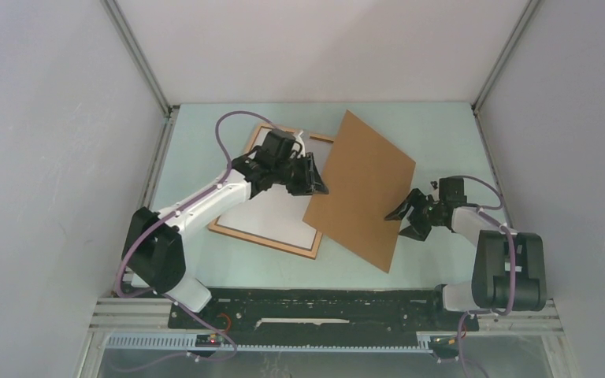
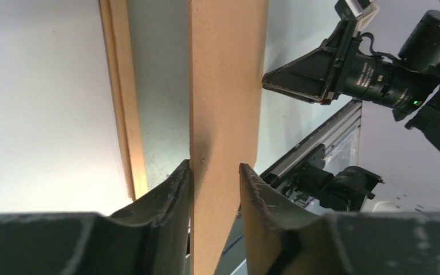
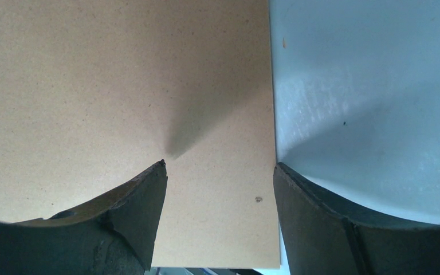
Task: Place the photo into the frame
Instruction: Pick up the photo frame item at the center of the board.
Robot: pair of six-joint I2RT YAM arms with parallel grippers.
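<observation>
From above, the thin light-brown wooden picture frame lies flat on the pale green table, left of centre, and a plain white sheet fills its opening. The photo shows no printed face in any view. The white sheet may be the photo lying face down, but that cannot be told. A plain brown fibreboard backing board hangs tilted over the frame's right side. The left gripper stands open around its left edge, and the right gripper sits at its right edge.

In the left wrist view, the board runs edge-on between the two dark fingers. They stand open around it near the edge. The frame's wooden rim and the white sheet lie beside it.

In the right wrist view, the right gripper is spread wide and holds nothing. One finger is over the board and the other is over bare table just past its edge.

The step in hand looks like handling the backing so the frame can be filled. To do it well, the right fingers should take the free edge before the board is swung. The open left gripper could let it pivot or slip. The board should then be lowered square to the rim so a corner does not catch.
</observation>
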